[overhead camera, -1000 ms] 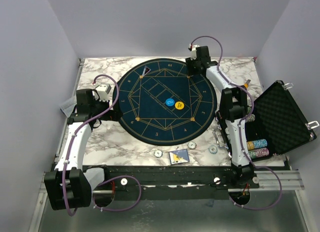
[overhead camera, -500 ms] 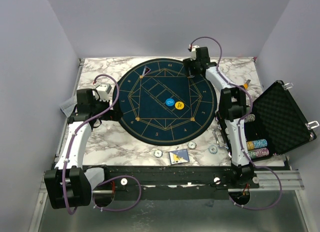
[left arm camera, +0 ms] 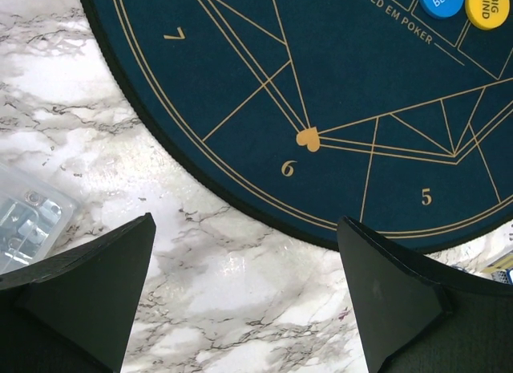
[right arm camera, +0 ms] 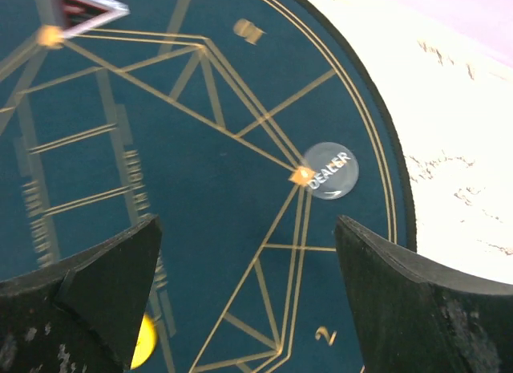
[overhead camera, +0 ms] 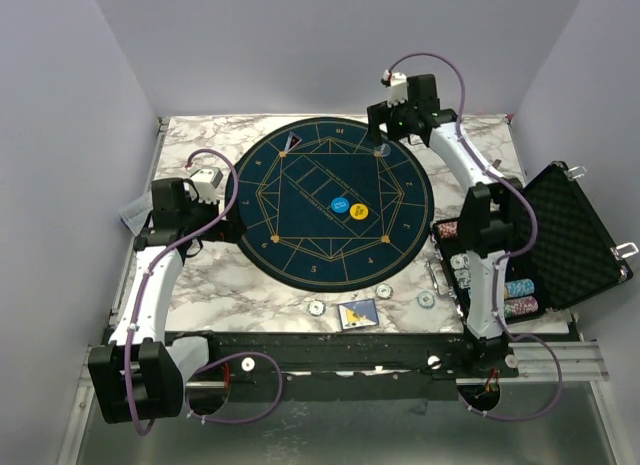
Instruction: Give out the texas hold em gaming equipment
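Our right hand (right arm camera: 248,265) hangs wide open, holding nothing, above the dealer button (right arm camera: 330,172) lying near the far right rim of the mat (right arm camera: 200,229). Our left hand (left arm camera: 244,265) gapes equally empty over the marble bench (left arm camera: 224,293), beside the mat.

Teal mat (overhead camera: 300,240), gold lines; blue disc (overhead camera: 341,205); yellow disc (overhead camera: 360,212); white-grey marbled table (overhead camera: 225,285).

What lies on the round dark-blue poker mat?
A blue disc, a yellow disc, a clear round dealer button and one triangular marker at the far edge. The right gripper hides part of its far rim.
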Tool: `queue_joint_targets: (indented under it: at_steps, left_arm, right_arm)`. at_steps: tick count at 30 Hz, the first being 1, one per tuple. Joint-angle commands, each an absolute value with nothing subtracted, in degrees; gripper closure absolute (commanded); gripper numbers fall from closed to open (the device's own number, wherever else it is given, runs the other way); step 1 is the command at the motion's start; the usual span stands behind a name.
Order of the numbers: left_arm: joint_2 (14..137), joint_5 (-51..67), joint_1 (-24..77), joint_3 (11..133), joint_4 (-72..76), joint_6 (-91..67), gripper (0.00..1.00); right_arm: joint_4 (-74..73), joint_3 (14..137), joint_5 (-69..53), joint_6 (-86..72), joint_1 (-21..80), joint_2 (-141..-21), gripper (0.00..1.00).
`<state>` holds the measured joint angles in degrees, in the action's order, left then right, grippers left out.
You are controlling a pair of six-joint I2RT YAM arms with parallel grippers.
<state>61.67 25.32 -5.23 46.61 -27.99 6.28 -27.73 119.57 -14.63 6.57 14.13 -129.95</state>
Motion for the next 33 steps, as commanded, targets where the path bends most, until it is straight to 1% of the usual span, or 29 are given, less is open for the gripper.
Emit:
queue_joint_targets:
  at_steps: [1, 4, 8, 12, 13, 15, 19, 26, 29, 33]
  left_arm:
    - [59.8, 28.7, -5.3, 47.3, -27.9, 7.1, 0.02]
    - [59.4, 29.5, -5.3, 47.3, -28.1, 7.2, 0.02]
    - [59.0, 29.9, -5.3, 47.2, -28.3, 7.3, 0.01]
    - [58.4, 30.4, -5.3, 47.3, -28.6, 7.4, 0.02]
    - [58.3, 30.5, -5.3, 47.2, -28.6, 7.4, 0.02]
    - [58.1, 30.6, -5.3, 47.2, -28.7, 7.5, 0.02]
    - [57.6, 30.6, -5.4, 47.1, -28.9, 7.5, 0.01]
    - [57.4, 30.2, -5.4, 47.2, -29.0, 7.4, 0.02]
    - [57.2, 30.3, -5.7, 47.1, -29.0, 7.4, 0.02]
    - [57.1, 30.6, -5.8, 47.0, -29.0, 7.5, 0.02]
  right_arm:
    - [-30.6, 112.6, -24.1, 9.7, 16.2, -119.3, 0.07]
    - [-32.6, 109.0, -22.9, 12.0, 18.7, -116.4, 0.06]
    - [-32.5, 102.5, -16.0, 14.7, 24.5, -113.9, 0.03]
    - [-34.4, 99.4, -13.2, 15.8, 29.3, -115.1, 0.03]
    - [-34.4, 98.9, -13.1, 15.3, 29.7, -115.5, 0.03]
    - [-33.2, 97.6, -13.7, 14.0, 30.4, -116.2, 0.0]
    - [-30.9, 96.4, -12.6, 11.3, 30.8, -117.2, 0.0]
    - [-31.0, 97.4, -11.3, 10.5, 31.0, -120.8, 0.13]
    - [-30.4, 97.8, -10.7, 10.3, 31.1, -122.0, 0.16]
    - [-30.6, 98.9, -10.7, 10.0, 31.0, -123.9, 0.17]
